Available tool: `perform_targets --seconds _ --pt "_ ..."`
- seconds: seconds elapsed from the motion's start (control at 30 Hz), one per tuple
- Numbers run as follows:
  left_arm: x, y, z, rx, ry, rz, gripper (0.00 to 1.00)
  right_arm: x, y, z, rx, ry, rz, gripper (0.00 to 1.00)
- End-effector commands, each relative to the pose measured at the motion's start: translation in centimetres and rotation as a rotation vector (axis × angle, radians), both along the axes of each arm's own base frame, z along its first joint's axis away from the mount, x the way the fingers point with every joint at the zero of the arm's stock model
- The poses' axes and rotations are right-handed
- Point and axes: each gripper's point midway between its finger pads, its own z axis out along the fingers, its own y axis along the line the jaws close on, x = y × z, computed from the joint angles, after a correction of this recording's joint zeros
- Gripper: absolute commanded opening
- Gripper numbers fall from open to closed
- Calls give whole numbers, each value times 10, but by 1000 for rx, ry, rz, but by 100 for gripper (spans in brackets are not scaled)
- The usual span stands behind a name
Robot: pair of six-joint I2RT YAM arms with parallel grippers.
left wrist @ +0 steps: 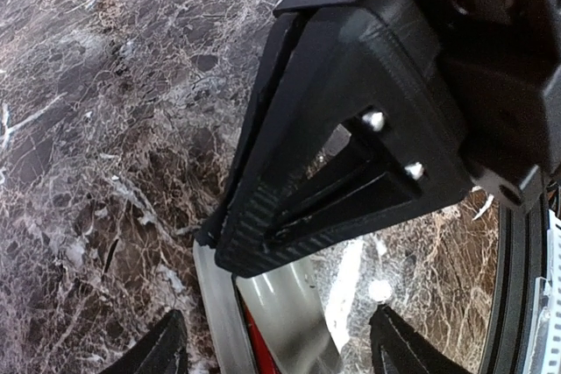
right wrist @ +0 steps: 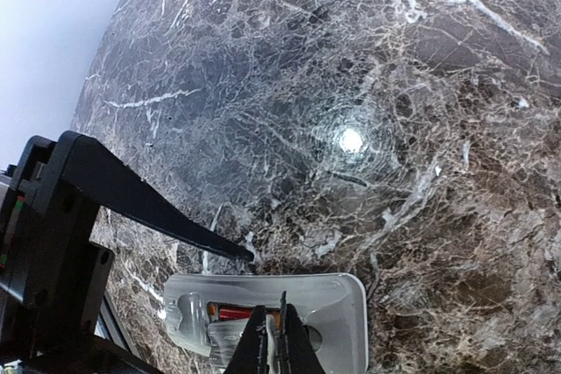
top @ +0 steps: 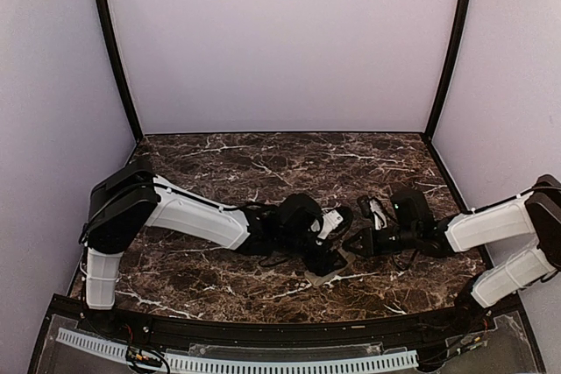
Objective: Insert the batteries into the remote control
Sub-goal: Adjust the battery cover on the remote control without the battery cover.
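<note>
On dk marble (top: 263, 164), remote (right wrist: 346, 304); lilac walls (top: 280, 41)

No writing, brand, number or sign can be read in any of the three views. At the bottom centre of the right wrist view, the remote control (right wrist: 337, 321) lies with a red-tinted battery (right wrist: 232, 313) in its bay, but any print on either is too blurred to make out. The same is true of them at the bottom of the left wrist view.
</note>
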Motion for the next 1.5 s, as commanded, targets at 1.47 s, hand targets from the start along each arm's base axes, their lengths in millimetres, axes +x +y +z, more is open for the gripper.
perform_targets --seconds 1.47 --pt "-14 5 -7 62 -28 -127 65 -5 -15 5 -96 4 -19 26"
